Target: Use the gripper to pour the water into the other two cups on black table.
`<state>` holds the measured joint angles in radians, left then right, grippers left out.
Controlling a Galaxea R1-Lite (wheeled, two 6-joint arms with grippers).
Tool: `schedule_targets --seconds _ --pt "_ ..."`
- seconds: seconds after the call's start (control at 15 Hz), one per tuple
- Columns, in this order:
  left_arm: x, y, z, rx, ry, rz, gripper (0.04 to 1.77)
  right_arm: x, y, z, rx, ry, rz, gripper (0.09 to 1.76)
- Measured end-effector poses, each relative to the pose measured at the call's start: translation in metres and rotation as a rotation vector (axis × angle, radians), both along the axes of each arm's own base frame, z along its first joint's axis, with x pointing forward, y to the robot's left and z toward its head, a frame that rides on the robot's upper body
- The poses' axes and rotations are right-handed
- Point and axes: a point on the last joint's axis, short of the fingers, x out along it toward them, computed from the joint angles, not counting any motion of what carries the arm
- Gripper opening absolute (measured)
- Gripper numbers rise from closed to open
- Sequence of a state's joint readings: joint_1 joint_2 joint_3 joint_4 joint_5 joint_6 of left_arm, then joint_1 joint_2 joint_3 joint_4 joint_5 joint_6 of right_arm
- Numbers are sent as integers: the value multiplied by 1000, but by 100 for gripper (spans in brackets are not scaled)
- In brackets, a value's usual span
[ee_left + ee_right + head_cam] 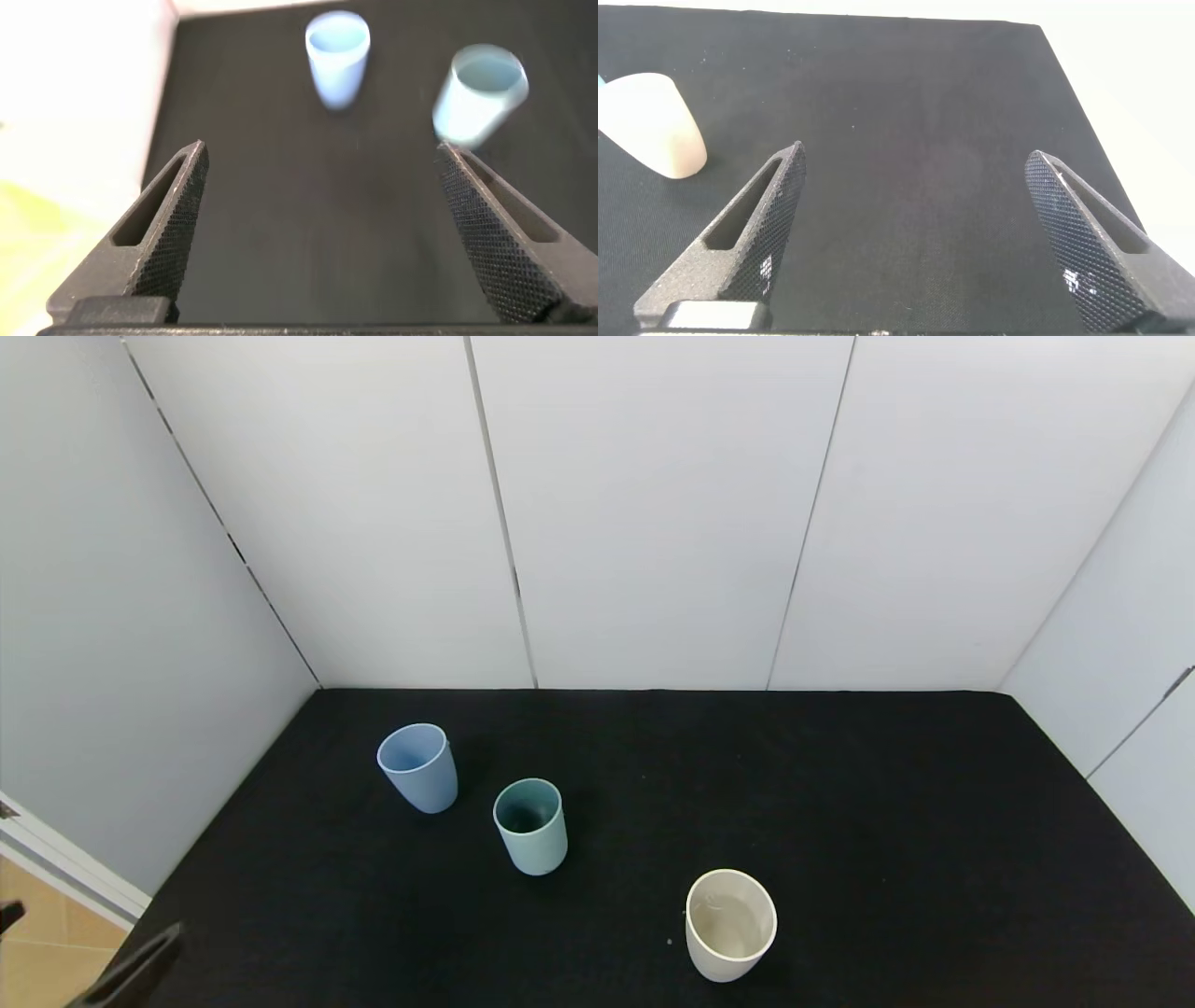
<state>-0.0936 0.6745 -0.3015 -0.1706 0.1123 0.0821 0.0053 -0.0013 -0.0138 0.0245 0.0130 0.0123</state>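
Three tumblers stand upright on the black table (840, 803): a light blue cup (417, 767) at the far left, the teal-green cup (530, 826) beside it, and the cream-white cup (731, 925) near the front. A faint shimmer shows inside the cream cup; I cannot make out water elsewhere. My left gripper (321, 151) is open and empty, high above the table's front left corner, with one finger (140, 961) showing in the head view. It faces the blue cup (336, 56) and the teal cup (478, 93). My right gripper (915, 154) is open and empty above the table, with the cream cup (649, 126) off to one side.
White panel walls (653, 523) close the table in at the back and on both sides. A strip of tan floor (37, 961) shows past the table's front left corner. Bare black tabletop spreads to the right of the cups.
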Motion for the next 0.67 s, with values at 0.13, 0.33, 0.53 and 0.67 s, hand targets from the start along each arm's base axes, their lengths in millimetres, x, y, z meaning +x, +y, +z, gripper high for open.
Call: schedule_targets --seconds 0.13,0.33,0.53,0.67 --pt "-35 3 -13 -2 0 4 171 0 0 0 0 -1 2 171" --pt "-59 6 -30 18 -11 35 171 0 0 0 -1 0 2 171" --pt "-67 6 -29 33 -58 65 171 0 0 0 -1 1 2 171" --pt "-70 5 -36 29 -67 41 172 0 0 0 -1 0 2 171"
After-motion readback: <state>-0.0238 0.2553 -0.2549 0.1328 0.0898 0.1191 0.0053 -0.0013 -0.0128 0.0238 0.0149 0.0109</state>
